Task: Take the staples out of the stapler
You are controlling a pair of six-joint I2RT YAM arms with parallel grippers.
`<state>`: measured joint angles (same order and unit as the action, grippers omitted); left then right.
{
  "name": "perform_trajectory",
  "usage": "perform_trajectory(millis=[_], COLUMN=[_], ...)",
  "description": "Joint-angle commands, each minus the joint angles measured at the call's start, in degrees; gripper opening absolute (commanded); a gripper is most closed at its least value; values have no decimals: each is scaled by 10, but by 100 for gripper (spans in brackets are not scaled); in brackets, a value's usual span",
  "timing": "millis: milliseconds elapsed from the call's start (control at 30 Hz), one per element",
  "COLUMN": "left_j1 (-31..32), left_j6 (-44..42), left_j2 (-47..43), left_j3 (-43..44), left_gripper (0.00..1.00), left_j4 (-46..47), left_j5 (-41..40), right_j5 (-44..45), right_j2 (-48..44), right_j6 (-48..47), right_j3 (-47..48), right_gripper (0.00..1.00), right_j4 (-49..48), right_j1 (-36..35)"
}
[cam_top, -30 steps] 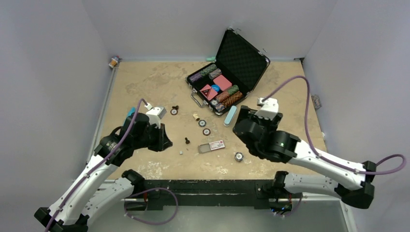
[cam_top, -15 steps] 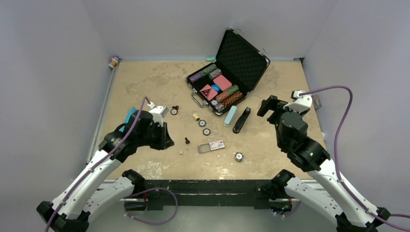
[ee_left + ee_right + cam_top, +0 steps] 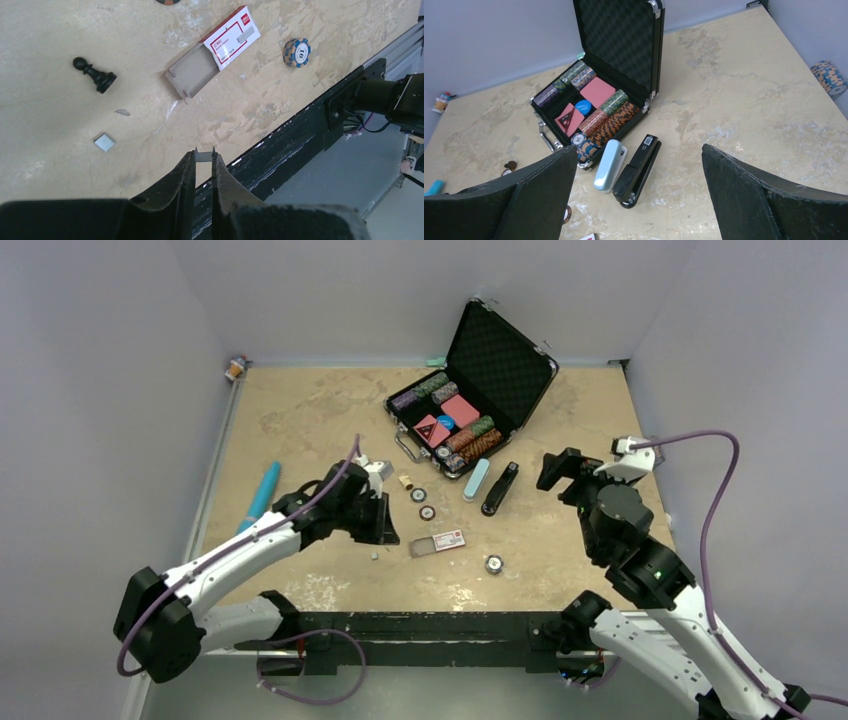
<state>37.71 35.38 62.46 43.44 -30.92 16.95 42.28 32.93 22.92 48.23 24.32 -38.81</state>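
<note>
The black stapler lies closed on the table beside a pale teal case, just in front of the poker case. In the right wrist view the stapler lies between and beyond my wide-open right fingers. My right gripper hovers to the stapler's right, empty. My left gripper is over the table's front middle. It is shut on a tiny silvery strip of staples, pinched at the fingertips. A small silvery square piece lies on the table below.
An open poker case with chips stands at the back. A red-and-white staple box, a black pawn, loose chips and a blue pen lie around. The black front rail is near my left gripper.
My right arm has lifted off the stapler and swung back right, uncovering it. My left arm has swung right toward the table's front middle, still pinching the strip.
</note>
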Motion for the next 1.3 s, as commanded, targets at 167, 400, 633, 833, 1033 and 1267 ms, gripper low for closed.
perform_trajectory(millis=[167, 400, 633, 833, 1033, 1267], left_j1=[66, 92, 96, 102, 103, 103], left_j6=[24, 30, 29, 18, 1, -2], left_j2=[121, 187, 225, 256, 277, 302], left_j3=[49, 73, 97, 111, 121, 129], left_gripper=[0, 0, 0, 0, 0, 2], left_j4=[109, 128, 118, 111, 100, 101], left_j5=[-10, -21, -42, -55, -73, -76], right_j5=[8, -129, -175, -188, -193, -196], right_j2=[6, -27, 8, 27, 15, 21], right_j6=[5, 10, 23, 25, 22, 19], right_j3=[-1, 3, 5, -2, -8, -7], right_gripper=[99, 95, 94, 94, 94, 94], right_j4=[0, -16, -6, -16, -26, -26], right_j1=[3, 3, 3, 3, 3, 3])
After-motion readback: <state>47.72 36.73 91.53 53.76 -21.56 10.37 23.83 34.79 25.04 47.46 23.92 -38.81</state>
